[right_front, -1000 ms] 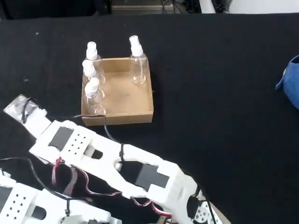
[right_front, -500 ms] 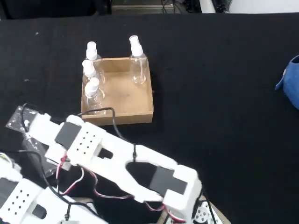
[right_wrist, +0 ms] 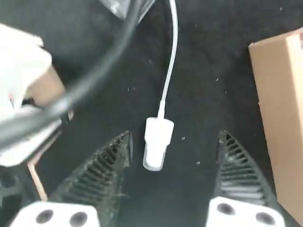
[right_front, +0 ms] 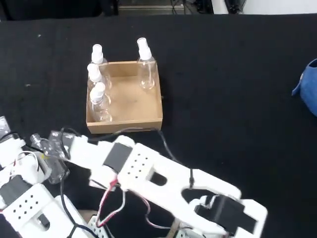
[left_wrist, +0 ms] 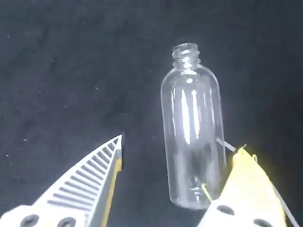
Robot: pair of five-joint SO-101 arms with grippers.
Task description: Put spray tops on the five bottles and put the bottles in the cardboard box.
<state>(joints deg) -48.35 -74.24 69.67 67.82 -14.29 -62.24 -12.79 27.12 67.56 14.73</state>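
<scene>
- Looking down over a black desk (right_front: pixel 237 89), we see a cardboard box (right_front: pixel 124 125) in the upper left of the frame. Four capped bottles (right_front: pixel 99 100) stand in it, three along its left wall and one in its upper right corner.
- In the left wrist view, the left end effector (left_wrist: pixel 180 143) is spread wide. The uncapped clear bottle (left_wrist: pixel 191 127) lies flat on the desk between its fingers, close to one of them. Its long axis runs along the fingers, with the open neck pointing away from the wrist.
- In the right wrist view, the right end effector (right_wrist: pixel 175 135) gapes wide over the loose spray top (right_wrist: pixel 157 146). The spray top lies between the fingers, with its thin tube trailing straight away.
- We judge that each arm's own piece is straight ahead of it, so closing the fingers would likely grip across each piece's narrow width.
</scene>
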